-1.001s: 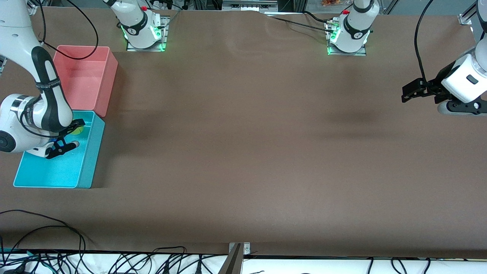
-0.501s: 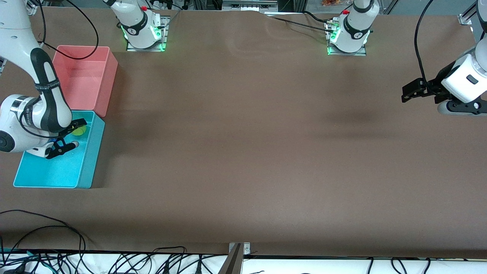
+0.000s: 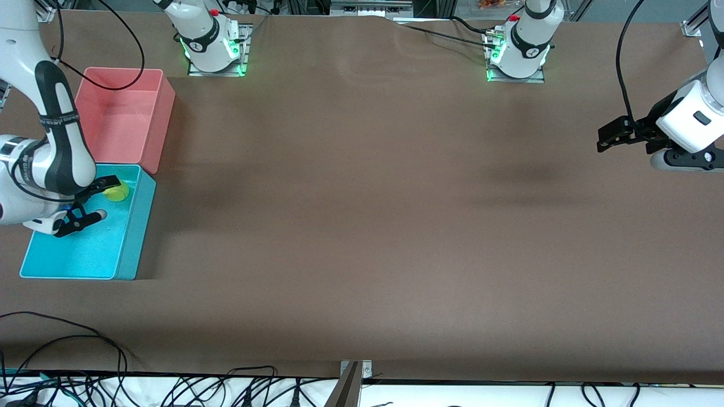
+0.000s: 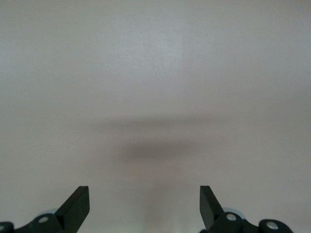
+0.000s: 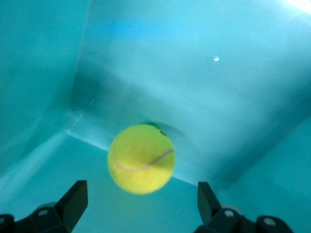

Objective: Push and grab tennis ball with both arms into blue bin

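Observation:
The tennis ball (image 3: 117, 194) lies on the floor of the blue bin (image 3: 136, 237), in the corner nearest the pink bin. My right gripper (image 3: 102, 199) hangs open just above the bin, its fingers apart, short of the ball and not touching it. In the right wrist view the tennis ball (image 5: 141, 158) rests against the blue bin (image 5: 48, 73) wall, ahead of the open right gripper (image 5: 141, 201). My left gripper (image 3: 603, 140) waits open over bare table at the left arm's end. The left wrist view shows the left gripper (image 4: 144, 201) holding nothing.
A pink bin (image 3: 158, 124) stands right next to the blue bin, farther from the front camera. Black cables (image 3: 113, 362) trail along the table's front edge. Both arm bases (image 3: 212, 42) stand at the back edge.
The right gripper opened and let the tennis ball go into the blue bin, then drew back a little from it. The left arm has not moved.

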### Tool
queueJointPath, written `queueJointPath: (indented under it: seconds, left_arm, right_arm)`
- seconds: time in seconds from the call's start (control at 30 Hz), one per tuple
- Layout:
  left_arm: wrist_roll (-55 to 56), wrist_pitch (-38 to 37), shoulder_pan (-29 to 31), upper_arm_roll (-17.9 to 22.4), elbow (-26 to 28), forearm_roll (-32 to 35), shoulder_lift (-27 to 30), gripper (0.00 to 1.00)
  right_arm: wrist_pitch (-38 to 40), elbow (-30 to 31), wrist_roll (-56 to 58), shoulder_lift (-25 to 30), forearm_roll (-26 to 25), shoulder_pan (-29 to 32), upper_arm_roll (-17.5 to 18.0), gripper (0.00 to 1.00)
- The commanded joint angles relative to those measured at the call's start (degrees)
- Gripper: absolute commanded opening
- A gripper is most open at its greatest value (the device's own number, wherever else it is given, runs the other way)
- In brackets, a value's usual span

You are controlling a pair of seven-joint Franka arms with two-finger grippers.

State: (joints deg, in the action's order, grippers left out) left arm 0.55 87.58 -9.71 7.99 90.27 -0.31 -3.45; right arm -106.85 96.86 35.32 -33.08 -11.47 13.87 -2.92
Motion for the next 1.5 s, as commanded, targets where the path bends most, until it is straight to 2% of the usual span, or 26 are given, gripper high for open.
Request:
queueJointPath:
  seconds: [0.0,0.23,0.47,0.77,1.03,1.47]
  left_arm:
    - [-0.7,-0.4,-0.1,-0.2,0.4,1.3,0.6,1.0]
    - [-0.7,-0.4,-0.1,-0.2,0.4,1.4,0.6,1.0]
    - [-0.7,-0.4,-0.1,-0.2,0.5,1.3,0.6,1.0]
    - [-0.7,-0.4,-0.1,-0.2,0.4,1.3,0.6,1.0]
    - [-0.7,-0.4,-0.1,-0.2,0.4,1.3,0.6,1.0]
    - [-0.7,-0.4,-0.1,-0.2,0.4,1.3,0.6,1.0]
  right_arm:
    - [5.4,-2.7,1.3,2.5,0.8,0.4,1.3,1.0]
    - [15.5,-11.2,0.7,3.0,0.7,0.4,4.3,1.0]
    - [20.9,-17.0,0.4,4.1,0.7,0.3,7.9,1.0]
    - [21.2,-17.6,-0.2,9.4,0.7,0.3,14.1,1.0]
    - [22.5,-17.6,-12.9,11.4,0.7,0.3,19.5,1.0]
    - [23.6,-17.4,-29.9,13.3,0.7,0.2,26.4,1.0]
